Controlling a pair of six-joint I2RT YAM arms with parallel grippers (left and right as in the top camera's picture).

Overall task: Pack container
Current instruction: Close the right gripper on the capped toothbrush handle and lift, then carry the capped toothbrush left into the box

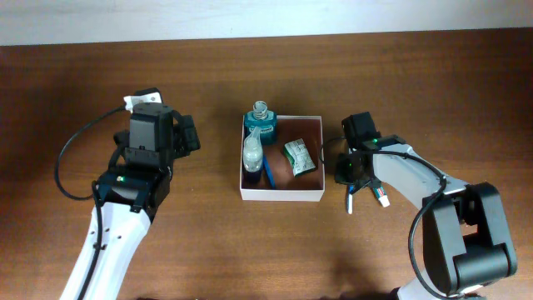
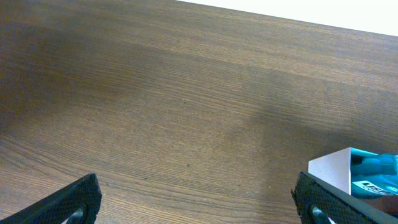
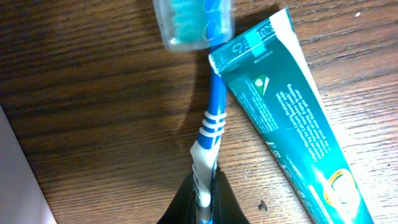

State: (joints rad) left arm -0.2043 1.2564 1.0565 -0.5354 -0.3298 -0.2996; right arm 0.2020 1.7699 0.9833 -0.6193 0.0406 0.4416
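Note:
The container (image 1: 281, 195) is a square shallow box with white walls and a reddish-brown inside, at the table's middle. In it lie a teal bottle (image 1: 261, 122), a clear bottle (image 1: 252, 153), a blue stick-like item (image 1: 269, 173) and a green packet (image 1: 296, 157). My right gripper (image 3: 206, 194) is shut on the handle of a blue-and-white toothbrush (image 3: 212, 118) with a clear cap on its head. It lies on the table just right of the container (image 3: 11, 180), beside a teal toothpaste tube (image 3: 283, 121). My left gripper (image 2: 199, 202) is open and empty over bare wood, left of the container's corner (image 2: 329, 169).
In the overhead view the right gripper (image 1: 351, 190) and toothpaste tube (image 1: 381, 197) sit close to the container's right wall. The left gripper (image 1: 188, 133) is a short way left of the container. Black cables loop from both arms. The table's far edge meets a white wall.

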